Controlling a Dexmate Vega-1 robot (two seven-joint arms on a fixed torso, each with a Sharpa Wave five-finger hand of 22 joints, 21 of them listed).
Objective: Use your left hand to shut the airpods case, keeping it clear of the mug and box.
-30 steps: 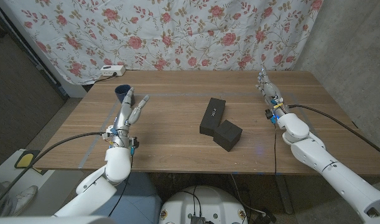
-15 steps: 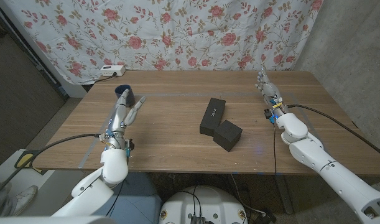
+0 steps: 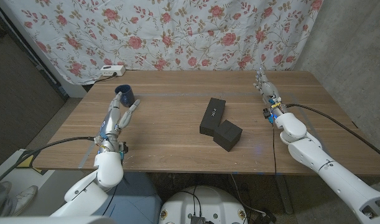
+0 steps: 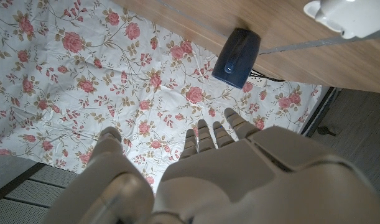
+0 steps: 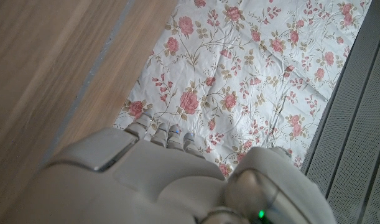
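My left hand [image 3: 118,114] is raised over the table's left part, holding nothing, with its fingers apart and their tips just in front of the dark blue mug [image 3: 124,94]. The mug [image 4: 237,49] lies ahead of those fingers [image 4: 205,134] in the left wrist view, and a small white rounded object [image 4: 344,15] sits on the wood at that picture's edge; I cannot tell what it is. An oblong black box [image 3: 213,115] and a squarish black block [image 3: 227,135] touch at mid-table. I cannot tell which is the airpods case. My right hand [image 3: 265,86] stands at the right with fingers straight, holding nothing.
A white power strip [image 3: 112,70] lies at the table's back left edge. A floral curtain [image 3: 196,34] hangs behind the table. Bare wood [image 3: 171,134] separates my left hand from the black boxes.
My left hand has moved left and away from the black boxes, back toward me. Its fingertips are now beside the mug. The right hand has stayed put.
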